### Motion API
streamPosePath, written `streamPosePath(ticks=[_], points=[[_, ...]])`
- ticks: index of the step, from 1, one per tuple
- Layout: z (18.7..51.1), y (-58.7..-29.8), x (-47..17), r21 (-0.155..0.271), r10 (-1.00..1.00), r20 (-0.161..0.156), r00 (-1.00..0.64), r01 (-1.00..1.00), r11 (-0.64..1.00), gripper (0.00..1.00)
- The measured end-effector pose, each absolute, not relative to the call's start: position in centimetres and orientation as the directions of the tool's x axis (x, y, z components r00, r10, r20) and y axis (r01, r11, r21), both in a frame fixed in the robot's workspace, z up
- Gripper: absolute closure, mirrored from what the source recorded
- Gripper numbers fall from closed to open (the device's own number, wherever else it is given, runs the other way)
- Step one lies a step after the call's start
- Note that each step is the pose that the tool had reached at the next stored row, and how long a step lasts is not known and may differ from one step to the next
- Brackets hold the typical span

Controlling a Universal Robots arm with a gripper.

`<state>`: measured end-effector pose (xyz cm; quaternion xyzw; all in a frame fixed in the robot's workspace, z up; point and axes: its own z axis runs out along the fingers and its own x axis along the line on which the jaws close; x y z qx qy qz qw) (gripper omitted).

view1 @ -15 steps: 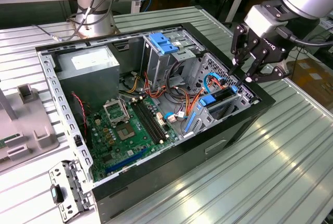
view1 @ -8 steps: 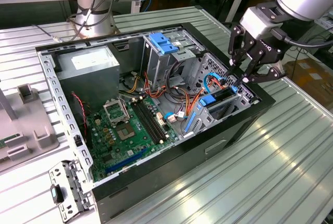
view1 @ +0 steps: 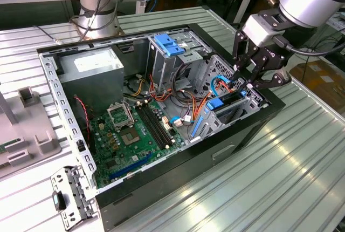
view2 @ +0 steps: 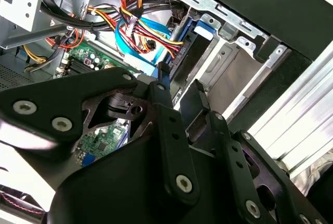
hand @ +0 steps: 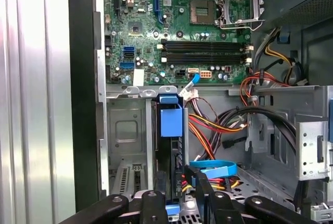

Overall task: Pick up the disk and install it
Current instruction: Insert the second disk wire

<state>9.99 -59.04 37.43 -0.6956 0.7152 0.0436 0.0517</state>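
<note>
Most of the job looks done, judging from how things lie now. The disk [view1: 229,101] is off the desk [view1: 302,151] and stands on edge in the metal bay [hand: 125,130] at the corner of the open case [view1: 178,159], directly below the gripper [view1: 249,85]. Its blue rail shows at the top in the first wrist view, and its dark body runs down into the slot.

The gripper hangs right over the end of the disk nearest it and straddles that end. Its black linkages sit on either side of the slot in both wrist views. I cannot tell whether it is clamped on the disk, only touching it, or just clear of it, because the contact point is hidden behind its own body.

I also cannot tell how deep the disk sits. The blue rail stands level with the bay's upper edge or slightly proud of it, so the disk may need a final push to seat.

The coloured cables [hand: 218,130] lie loose just beside the gripper, on the side toward the motherboard [hand: 177,31]. I can't see any of them plugged into the disk, so the cabling looks undone, if the task covers it at all.
</note>
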Motion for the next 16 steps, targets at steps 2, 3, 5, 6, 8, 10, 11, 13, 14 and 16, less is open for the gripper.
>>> streamPosePath(ticks=[2, 3, 5, 6, 8, 10, 11, 13, 14, 16], points=[[37.19, -59.03, 9.98, -0.01, -0.991, -0.135, -0.026, -1.0, 0.027, 0.64], [37.04, -59.03, 9.98, -0.01, -0.991, -0.135, -0.025, -1.0, 0.026, 0.64], [36.91, -59.03, 9.98, -0.01, -0.991, -0.135, -0.024, -1.0, 0.026, 0.64], [36.81, -59.03, 9.98, -0.01, -0.991, -0.135, -0.024, -1.0, 0.025, 0.64], [36.67, -58.99, 9.98, -0.01, -0.991, -0.135, -0.023, -1.0, 0.024, 0.64], [36.59, -58.75, 9.98, -0.01, -0.991, -0.135, -0.021, -1.0, 0.023, 0.64], [36.5, -58.38, 9.97, -0.01, -0.991, -0.135, -0.02, -1.0, 0.022, 0.64], [36.42, -58.23, 9.98, -0.01, -0.991, -0.135, -0.019, -1.0, 0.02, 0.64], [36.42, -58.23, 9.98, -0.01, -0.991, -0.135, -0.019, -1.0, 0.02, 0.64], [36.41, -58.23, 9.97, -0.01, -0.991, -0.135, -0.019, -1.0, 0.02, 0.64]])
